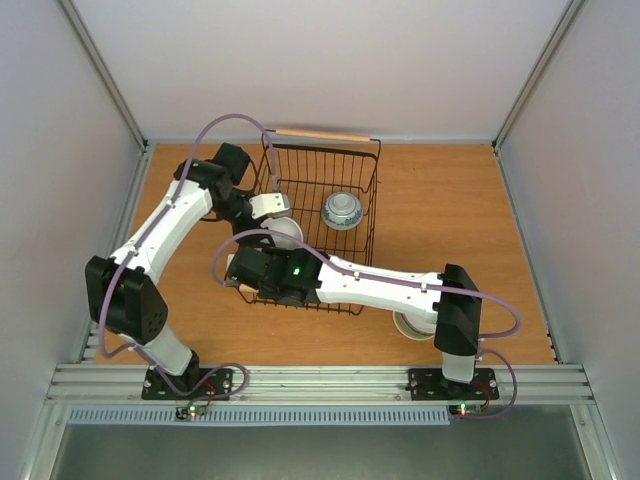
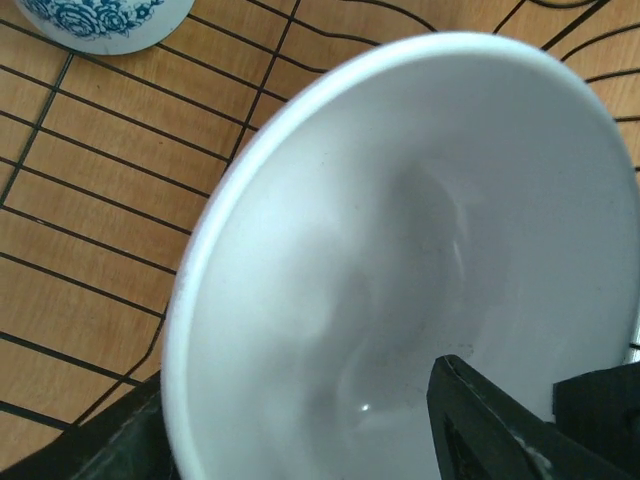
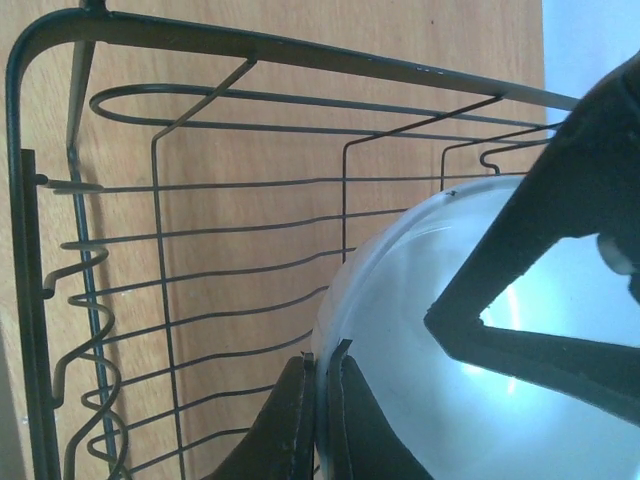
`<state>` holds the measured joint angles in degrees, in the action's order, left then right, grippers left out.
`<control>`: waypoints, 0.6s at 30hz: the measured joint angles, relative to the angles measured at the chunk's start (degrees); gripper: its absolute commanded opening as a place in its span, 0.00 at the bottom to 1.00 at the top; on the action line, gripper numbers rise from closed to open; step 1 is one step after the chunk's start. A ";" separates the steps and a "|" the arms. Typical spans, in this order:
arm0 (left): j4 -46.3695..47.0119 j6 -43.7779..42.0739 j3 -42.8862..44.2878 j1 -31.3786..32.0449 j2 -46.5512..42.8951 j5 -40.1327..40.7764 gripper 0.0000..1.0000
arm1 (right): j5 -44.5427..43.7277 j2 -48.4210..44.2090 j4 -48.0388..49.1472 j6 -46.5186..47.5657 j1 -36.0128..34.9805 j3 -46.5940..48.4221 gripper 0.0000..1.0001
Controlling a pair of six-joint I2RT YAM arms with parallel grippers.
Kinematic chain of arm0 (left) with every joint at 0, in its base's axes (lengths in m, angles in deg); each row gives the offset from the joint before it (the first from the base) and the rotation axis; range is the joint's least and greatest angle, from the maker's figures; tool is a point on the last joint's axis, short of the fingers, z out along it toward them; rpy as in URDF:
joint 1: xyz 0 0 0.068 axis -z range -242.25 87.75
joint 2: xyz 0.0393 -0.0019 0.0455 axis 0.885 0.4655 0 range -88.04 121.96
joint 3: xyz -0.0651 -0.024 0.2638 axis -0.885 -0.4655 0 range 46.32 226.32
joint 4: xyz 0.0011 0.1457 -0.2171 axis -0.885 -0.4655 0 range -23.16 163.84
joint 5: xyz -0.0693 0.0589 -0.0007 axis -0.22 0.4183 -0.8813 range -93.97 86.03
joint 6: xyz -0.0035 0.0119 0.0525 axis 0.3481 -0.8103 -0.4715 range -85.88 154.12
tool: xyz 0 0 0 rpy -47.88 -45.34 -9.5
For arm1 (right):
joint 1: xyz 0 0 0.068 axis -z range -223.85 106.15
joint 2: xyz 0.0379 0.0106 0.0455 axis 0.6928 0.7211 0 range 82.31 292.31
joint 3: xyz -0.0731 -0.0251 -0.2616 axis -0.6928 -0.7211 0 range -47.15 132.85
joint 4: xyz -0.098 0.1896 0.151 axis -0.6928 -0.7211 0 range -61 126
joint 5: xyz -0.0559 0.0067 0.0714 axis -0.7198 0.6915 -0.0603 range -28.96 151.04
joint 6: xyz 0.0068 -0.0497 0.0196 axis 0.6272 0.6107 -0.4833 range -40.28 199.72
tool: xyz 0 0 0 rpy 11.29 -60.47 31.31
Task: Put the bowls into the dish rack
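A bowl (image 1: 412, 326) sits on the table under the right arm; the right gripper (image 3: 325, 365) pinches the rim of the white bowl (image 1: 283, 233), inside the rack (image 3: 330, 57); the left gripper (image 1: 274, 215) is there too, but I cannot tell its grip; a blue bowl (image 1: 342, 210) sits farther back; next, I think: set it down, let go softly.

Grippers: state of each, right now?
Left gripper: straddling the white bowl wall, grip cannot be told.
Right gripper: shut on that bowl's rim.
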<state>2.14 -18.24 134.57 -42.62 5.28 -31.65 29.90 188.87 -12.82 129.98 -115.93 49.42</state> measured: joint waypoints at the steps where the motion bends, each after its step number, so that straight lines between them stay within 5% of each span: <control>1: 0.17 0.11 -0.13 0.00 -0.02 0.17 0.50 | -0.11 0.00 0.02 0.17 -0.02 0.00 0.01; 3: 0.96 0.24 -0.50 0.00 -0.07 0.92 0.33 | -0.31 0.00 0.13 0.37 -0.09 0.00 0.01; 5: 2.47 0.33 -0.76 -0.02 -0.09 1.90 0.03 | -0.39 0.00 0.17 0.59 -0.20 0.00 0.01; 12: 5.53 3.37 -0.76 0.61 0.02 1.33 0.01 | -0.37 0.13 4.85 1.20 -1.42 -0.61 0.04; 18: 7.08 3.54 -1.42 0.66 -0.20 1.11 0.00 | -3.82 -1.57 9.79 1.77 -1.22 -4.00 0.55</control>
<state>9.22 -14.70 133.15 -41.96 5.08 -30.53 26.08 187.30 -3.02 131.75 -117.15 45.42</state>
